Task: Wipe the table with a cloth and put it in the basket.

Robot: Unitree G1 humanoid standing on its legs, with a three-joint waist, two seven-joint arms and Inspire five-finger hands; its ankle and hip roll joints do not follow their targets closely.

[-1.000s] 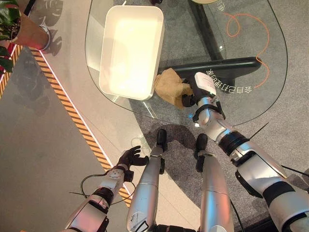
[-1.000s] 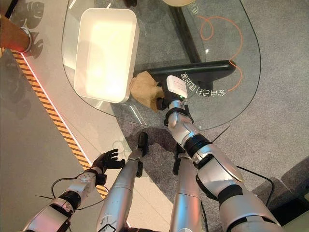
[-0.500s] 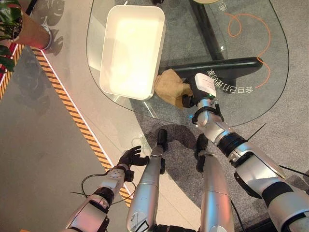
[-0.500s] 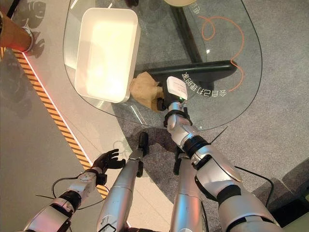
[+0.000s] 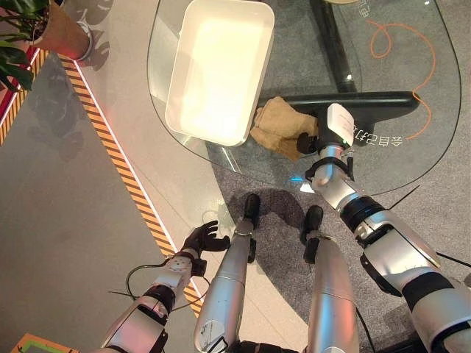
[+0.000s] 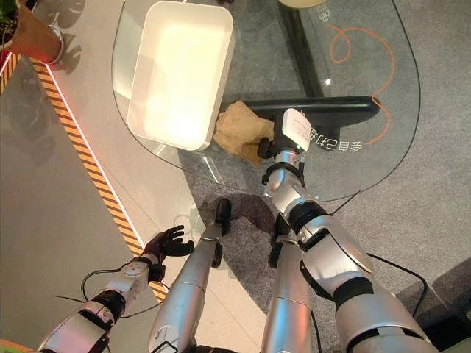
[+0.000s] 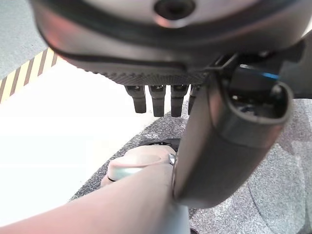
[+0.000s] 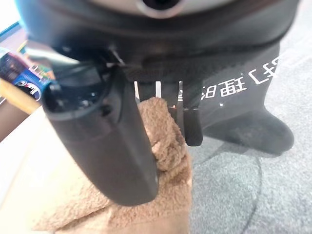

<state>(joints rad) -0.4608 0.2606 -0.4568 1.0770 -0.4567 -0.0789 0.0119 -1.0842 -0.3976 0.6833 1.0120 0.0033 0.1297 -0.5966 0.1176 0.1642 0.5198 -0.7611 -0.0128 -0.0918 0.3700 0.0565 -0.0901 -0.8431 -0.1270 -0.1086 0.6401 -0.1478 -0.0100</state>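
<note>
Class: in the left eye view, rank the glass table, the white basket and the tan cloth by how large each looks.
1. Glass table, largest.
2. White basket.
3. Tan cloth, smallest, under the right hand.

Grey carpet (image 5: pixel 412 220), striped floor tape (image 5: pixel 118 158), potted plant (image 5: pixel 44 26).

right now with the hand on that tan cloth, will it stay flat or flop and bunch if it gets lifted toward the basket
Likely to flop: the tan cloth already lies crumpled in folds on the glass table. Its looped, terry-like surface in the right wrist view suggests the right hand can grip it without slipping. It looks light, so it should drape into the white basket beside it.
</note>
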